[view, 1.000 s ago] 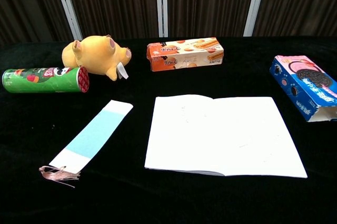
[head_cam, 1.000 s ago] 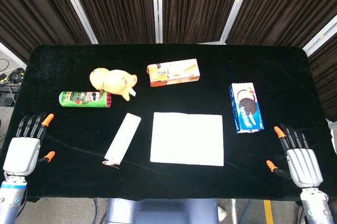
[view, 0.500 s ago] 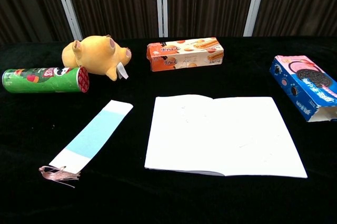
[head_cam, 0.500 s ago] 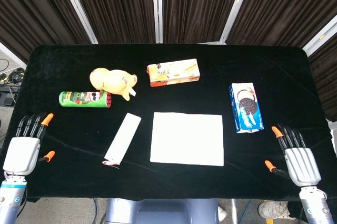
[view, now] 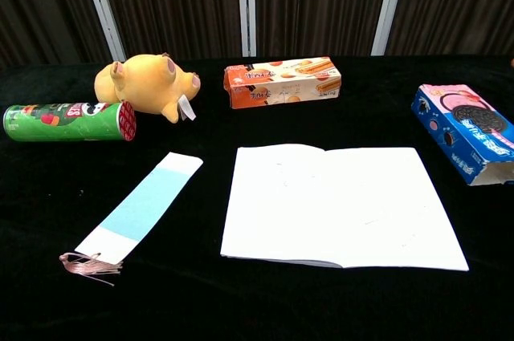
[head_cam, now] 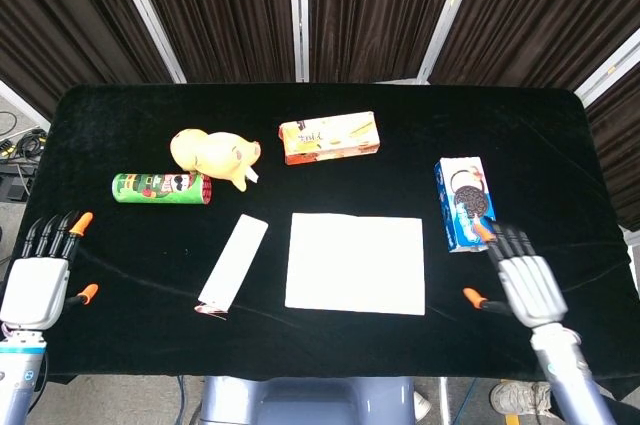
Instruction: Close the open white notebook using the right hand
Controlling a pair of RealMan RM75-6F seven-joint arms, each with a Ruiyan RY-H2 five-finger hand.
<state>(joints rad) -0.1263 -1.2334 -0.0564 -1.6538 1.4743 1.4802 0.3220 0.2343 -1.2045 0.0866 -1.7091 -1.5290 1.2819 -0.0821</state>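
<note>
Left robot hand [head_cam: 38, 285] and right robot hand [head_cam: 522, 283], fingers spread, empty.

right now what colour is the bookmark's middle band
Light blue, between white ends; bookmark shows best in the chest view.

Dark pleated curtains [head_cam: 220, 5], white vertical rails [head_cam: 297, 10], black-clothed table [head_cam: 520, 135], grey floor [head_cam: 120, 400]

notebook [head_cam: 355, 263] 1 (open) | bookmark [head_cam: 233, 260] 1 | snack boxes [head_cam: 329, 137] 2 | can [head_cam: 160, 187] 1 | plush toy [head_cam: 212, 154] 1
</note>
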